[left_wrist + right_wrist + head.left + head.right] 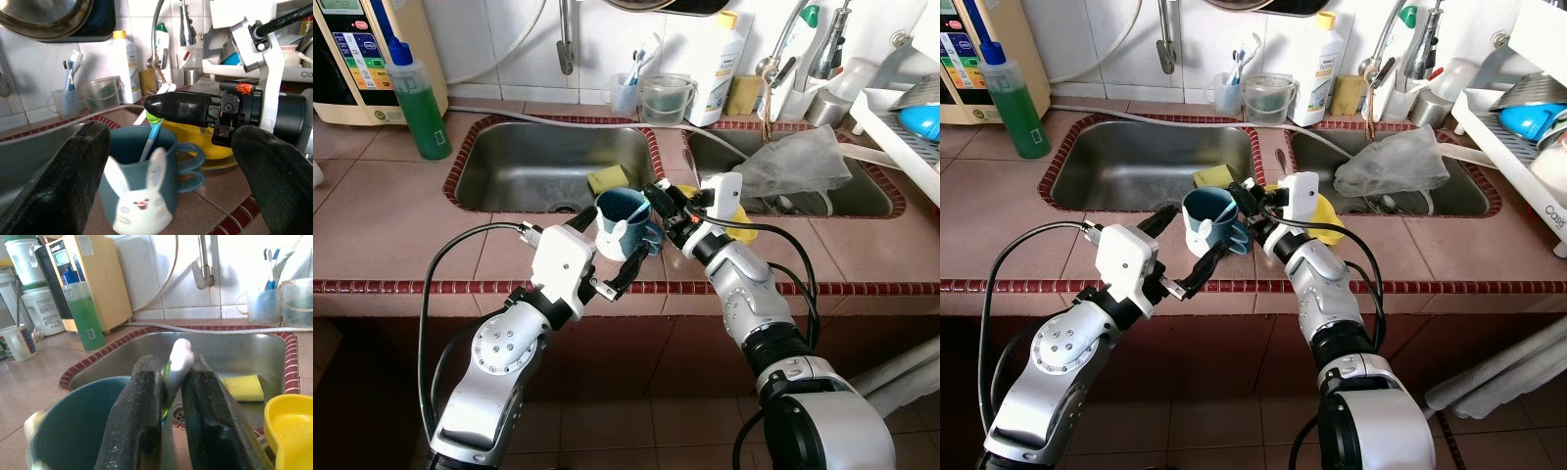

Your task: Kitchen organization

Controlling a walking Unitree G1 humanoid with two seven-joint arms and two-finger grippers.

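A blue mug with a white bunny face (625,227) stands on the tiled counter edge between the two sinks. My left gripper (622,237) is open, with one black finger (73,176) on each side of the mug and gaps showing. From the right, my right gripper (658,196) hangs over the mug's rim, shut on the white and green handle of a toothbrush (178,357). The toothbrush (150,139) slants down into the mug. A yellow bowl (736,223) lies just behind the right gripper.
A yellow sponge (609,179) lies in the left sink (529,157). A crumpled plastic bag (798,162) covers the right sink. A green soap bottle (419,103) and a water purifier (357,59) stand far left. A dish rack (901,127) stands at the right.
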